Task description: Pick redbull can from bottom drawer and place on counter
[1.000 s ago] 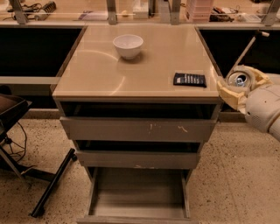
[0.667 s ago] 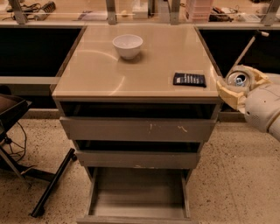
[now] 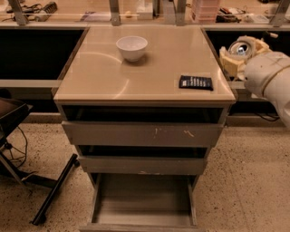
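The bottom drawer (image 3: 144, 204) is pulled open at the foot of the grey cabinet, and its flat grey floor is bare. My gripper (image 3: 239, 50) is at the right of the cabinet, just beyond the counter's right edge and a little above its level. Its pale fingers (image 3: 226, 58) are closed around the redbull can (image 3: 239, 47), whose shiny round top faces the camera. The tan counter (image 3: 154, 68) lies to the left of the gripper.
A white bowl (image 3: 132, 47) stands at the counter's back middle. A flat black packet (image 3: 195, 82) lies near its front right corner. Two upper drawers (image 3: 140, 134) stand slightly open. A black stand (image 3: 54, 190) leans on the floor at the left. A cluttered ledge (image 3: 136, 11) runs behind.
My gripper has risen with the can, from near the counter's front right corner to farther back along its right edge. Nothing else has moved.
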### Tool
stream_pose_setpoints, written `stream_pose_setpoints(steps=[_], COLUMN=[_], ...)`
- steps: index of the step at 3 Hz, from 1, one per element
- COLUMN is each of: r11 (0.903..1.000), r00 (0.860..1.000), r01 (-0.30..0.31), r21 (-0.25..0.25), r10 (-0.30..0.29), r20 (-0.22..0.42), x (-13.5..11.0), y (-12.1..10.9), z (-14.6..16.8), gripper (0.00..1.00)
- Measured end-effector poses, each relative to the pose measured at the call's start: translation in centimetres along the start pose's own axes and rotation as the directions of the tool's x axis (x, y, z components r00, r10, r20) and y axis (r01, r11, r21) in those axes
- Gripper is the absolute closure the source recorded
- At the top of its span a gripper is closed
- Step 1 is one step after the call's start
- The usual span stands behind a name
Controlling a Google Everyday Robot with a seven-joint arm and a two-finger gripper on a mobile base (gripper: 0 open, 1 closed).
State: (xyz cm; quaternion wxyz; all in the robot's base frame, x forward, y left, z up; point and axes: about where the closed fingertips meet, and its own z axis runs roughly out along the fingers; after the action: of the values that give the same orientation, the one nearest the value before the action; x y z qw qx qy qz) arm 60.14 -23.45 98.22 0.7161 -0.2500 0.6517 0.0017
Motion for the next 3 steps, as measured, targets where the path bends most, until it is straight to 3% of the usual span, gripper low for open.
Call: stream_pose_setpoints(steps=[1,2,3], r11=[0.9995,0.9815,0.9168], r00=[0.999,0.987,0.963], r01=[-0.032,-0.154,-0.269], r21=[-0.004,-0.114,-0.295], r10=[0.032,0.148,0.244], r20=[-0.015,-0.064,-0.118], x=[0.5,2.9,4.0], y=[-1.7,1.0,8.2], z=[4.3,8.9,14.6], gripper=[1.00,1.00,1.00])
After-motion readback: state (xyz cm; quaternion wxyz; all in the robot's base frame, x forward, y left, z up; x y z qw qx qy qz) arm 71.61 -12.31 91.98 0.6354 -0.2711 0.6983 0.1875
